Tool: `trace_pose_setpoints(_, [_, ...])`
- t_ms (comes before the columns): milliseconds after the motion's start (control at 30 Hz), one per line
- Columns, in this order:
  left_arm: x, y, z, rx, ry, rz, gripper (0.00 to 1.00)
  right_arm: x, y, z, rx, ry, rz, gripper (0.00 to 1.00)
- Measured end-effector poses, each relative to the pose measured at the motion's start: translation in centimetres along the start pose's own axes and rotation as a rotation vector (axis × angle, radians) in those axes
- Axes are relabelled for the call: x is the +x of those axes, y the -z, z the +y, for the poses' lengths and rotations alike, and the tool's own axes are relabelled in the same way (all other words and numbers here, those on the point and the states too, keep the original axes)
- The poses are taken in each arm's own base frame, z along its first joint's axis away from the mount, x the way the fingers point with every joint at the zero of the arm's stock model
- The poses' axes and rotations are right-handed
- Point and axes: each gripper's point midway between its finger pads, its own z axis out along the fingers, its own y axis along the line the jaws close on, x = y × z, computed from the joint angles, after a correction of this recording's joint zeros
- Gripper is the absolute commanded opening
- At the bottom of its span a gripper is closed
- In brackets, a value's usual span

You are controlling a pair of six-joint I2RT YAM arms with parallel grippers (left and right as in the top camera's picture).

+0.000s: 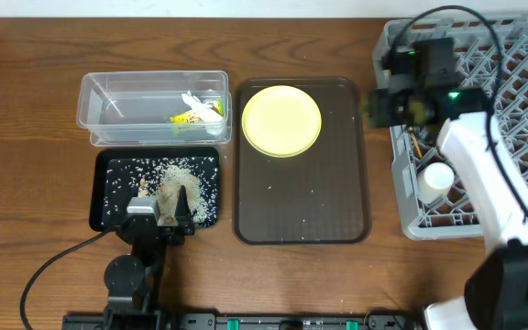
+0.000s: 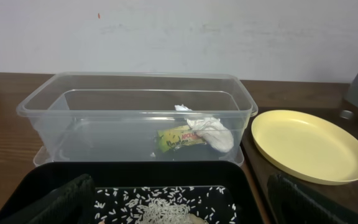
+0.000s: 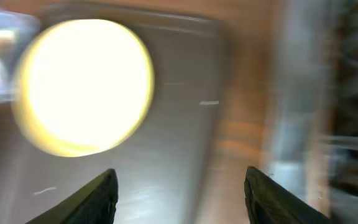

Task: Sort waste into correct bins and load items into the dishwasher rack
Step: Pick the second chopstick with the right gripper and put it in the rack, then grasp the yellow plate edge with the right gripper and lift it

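The pale yellow plate (image 1: 282, 120) lies on the far part of the dark brown serving tray (image 1: 301, 211); it also shows in the left wrist view (image 2: 309, 145) and, blurred, in the right wrist view (image 3: 84, 87). The clear tub (image 1: 152, 107) holds the snack wrapper (image 2: 180, 138) and crumpled white paper (image 2: 215, 133). The black tray (image 1: 108, 188) holds rice grains (image 1: 183, 174) and brownish scraps. My left gripper (image 1: 165, 215) is open and empty over the black tray's near edge. My right gripper (image 3: 179, 193) is open and empty, between the serving tray and the grey rack (image 1: 511, 82). A white cup (image 1: 435, 177) and chopsticks (image 1: 417, 140) sit in the rack.
The rack fills the right side of the wooden table. Scattered rice grains lie on the brown serving tray. The right arm's white link crosses over the rack's front part. The bowls are not in view.
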Motion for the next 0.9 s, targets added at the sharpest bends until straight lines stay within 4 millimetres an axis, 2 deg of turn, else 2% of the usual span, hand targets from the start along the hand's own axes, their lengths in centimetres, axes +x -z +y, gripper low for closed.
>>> trace_pose_setpoints(67, [0.0, 0.0, 0.0, 0.0, 0.0, 0.0, 0.9, 0.5, 0.3, 3.2, -0.059, -0.031, 0.014, 0.47])
trace_pose_setpoints(133, [0.0, 0.0, 0.0, 0.0, 0.0, 0.0, 0.91, 1.4, -0.3, 5.6, -0.089, -0.096, 0.052, 0.43])
trace_pose_setpoints(200, [0.0, 0.0, 0.0, 0.0, 0.0, 0.0, 0.91, 2.6, -1.7, 7.2, -0.071, -0.173, 0.096, 0.42])
trace_pose_setpoints(267, [0.0, 0.0, 0.0, 0.0, 0.0, 0.0, 0.91, 3.8, -3.6, 7.8, -0.027, -0.233, 0.132, 0.42])
trace_pose_setpoints(433, [0.0, 0.0, 0.0, 0.0, 0.0, 0.0, 0.9, 6.5, -9.5, 7.5, 0.1, -0.353, 0.192, 0.43])
trace_pose_setpoints(633, [0.0, 0.0, 0.0, 0.0, 0.0, 0.0, 0.91, 8.5, -14.5, 6.0, 0.177, -0.425, 0.218, 0.4])
trace_pose_setpoints(667, [0.0, 0.0, 0.0, 0.0, 0.0, 0.0, 0.91, 8.8, -15.0, 5.8, 0.185, -0.428, 0.222, 0.33])
trace_pose_setpoints(700, [0.0, 0.0, 0.0, 0.0, 0.0, 0.0, 0.91, 8.7, -15.1, 5.7, 0.191, -0.431, 0.216, 0.2])
trace_pose_setpoints(767, [0.0, 0.0, 0.0, 0.0, 0.0, 0.0, 0.91, 8.7, -15.2, 5.7, 0.191, -0.434, 0.218, 0.04])
trace_pose_setpoints(800, [0.0, 0.0, 0.0, 0.0, 0.0, 0.0, 0.9, 9.0, -15.1, 5.5, 0.202, -0.442, 0.228, 0.01])
trace_pose_setpoints(900, [0.0, 0.0, 0.0, 0.0, 0.0, 0.0, 0.91, 9.4, -14.4, 5.4, 0.217, -0.453, 0.255, 0.01])
